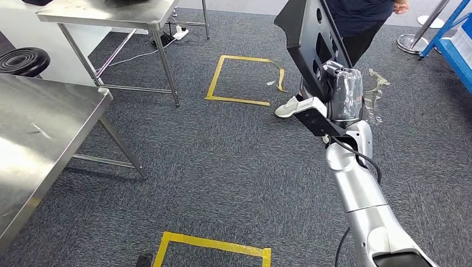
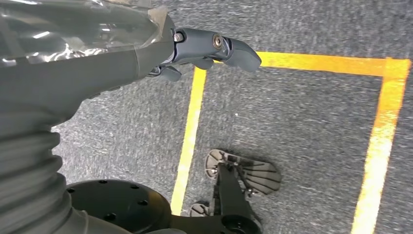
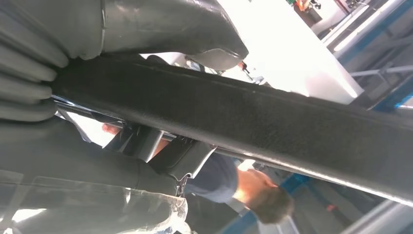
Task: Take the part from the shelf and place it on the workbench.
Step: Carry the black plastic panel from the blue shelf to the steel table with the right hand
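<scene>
Gripping a large black part (image 1: 305, 39), my right hand (image 1: 342, 94) holds it up at the right of the scene, well above the grey carpet (image 1: 234, 161). The part is a flat, dark panel standing tilted, its upper end reaching the far edge of the head view. In the right wrist view the same part (image 3: 253, 117) runs as a long black bar across my hand (image 3: 146, 29), with my fingers wrapped over its edge. A clear plastic cover (image 1: 349, 92) sits around my right hand.

My left hand (image 2: 195, 51) hangs over the carpet with nothing in it, its dark fingers (image 2: 238, 51) loosely bent rather than spread wide.

At the left, near me, stands a steel workbench (image 1: 39, 139) with a bare, shiny top; the part is well apart from it. A second steel table (image 1: 106, 14) stands farther off at the left. Yellow tape squares (image 1: 245, 78) mark the carpet, one far and one near. Behind the part a person (image 1: 362, 22) in dark clothes stands, one pale shoe (image 1: 289, 107) showing beside my hand. A blue frame (image 1: 453, 44) sits at the far right.
</scene>
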Action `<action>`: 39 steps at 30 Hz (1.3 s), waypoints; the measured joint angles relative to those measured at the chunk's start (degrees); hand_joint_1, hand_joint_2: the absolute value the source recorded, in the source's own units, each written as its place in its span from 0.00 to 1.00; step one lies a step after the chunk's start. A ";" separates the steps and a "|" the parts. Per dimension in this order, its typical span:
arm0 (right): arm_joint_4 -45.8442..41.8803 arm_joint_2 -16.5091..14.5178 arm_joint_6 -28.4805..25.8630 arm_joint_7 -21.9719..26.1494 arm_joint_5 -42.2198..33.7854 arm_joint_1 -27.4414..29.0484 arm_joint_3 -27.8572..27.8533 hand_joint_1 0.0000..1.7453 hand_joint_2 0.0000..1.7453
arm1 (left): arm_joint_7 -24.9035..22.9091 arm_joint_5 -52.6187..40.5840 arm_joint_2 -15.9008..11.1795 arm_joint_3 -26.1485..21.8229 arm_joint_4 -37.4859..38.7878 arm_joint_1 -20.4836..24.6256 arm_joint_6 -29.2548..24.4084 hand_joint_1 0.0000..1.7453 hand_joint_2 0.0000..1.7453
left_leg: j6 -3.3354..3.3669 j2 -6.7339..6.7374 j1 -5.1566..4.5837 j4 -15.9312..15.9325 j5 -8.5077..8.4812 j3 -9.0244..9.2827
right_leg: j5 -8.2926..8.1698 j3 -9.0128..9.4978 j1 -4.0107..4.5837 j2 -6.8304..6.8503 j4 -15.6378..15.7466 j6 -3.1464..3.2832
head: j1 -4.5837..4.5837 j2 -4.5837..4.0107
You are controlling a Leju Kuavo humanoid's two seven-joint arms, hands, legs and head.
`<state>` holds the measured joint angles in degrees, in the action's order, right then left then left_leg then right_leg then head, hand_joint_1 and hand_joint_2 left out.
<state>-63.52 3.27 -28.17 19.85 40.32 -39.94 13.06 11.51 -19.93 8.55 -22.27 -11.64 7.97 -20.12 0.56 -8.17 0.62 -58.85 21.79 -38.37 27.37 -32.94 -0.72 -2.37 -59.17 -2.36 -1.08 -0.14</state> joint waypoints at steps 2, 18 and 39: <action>0.11 -0.33 0.01 0.04 -0.01 -0.04 0.02 1.00 1.00 | -0.07 0.00 -0.07 0.00 0.01 -0.16 -0.04 0.00 1.00 | -0.55 1.55 -0.04 -0.50 0.40 -0.53 | -0.45 -0.03 -0.22 1.15 0.25 0.80 | 0.18 0.00; 1.12 -2.14 0.11 -0.17 1.42 0.71 0.42 1.00 1.00 | -0.56 -0.19 -0.27 -0.01 -0.01 0.10 -0.31 0.00 1.00 | 1.83 9.78 -0.68 0.23 1.79 1.82 | 1.04 -0.73 0.99 7.93 -1.40 0.88 | 0.93 -0.01; 1.16 -2.13 0.39 -1.90 3.12 1.94 0.85 1.00 1.00 | -0.70 -0.74 0.13 0.00 0.04 -0.17 -0.03 0.00 1.00 | -1.13 8.02 0.04 -15.78 7.86 -6.68 | -0.85 -0.20 -0.28 5.65 0.56 1.91 | 2.11 -0.01</action>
<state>-62.36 1.14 -27.78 17.94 43.44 -38.00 13.91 10.81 -20.68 8.67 -22.27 -11.61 7.79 -20.16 -0.56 -0.15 0.65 -74.62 29.65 -45.05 26.52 -33.14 -1.01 3.28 -58.61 -0.45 1.03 -0.15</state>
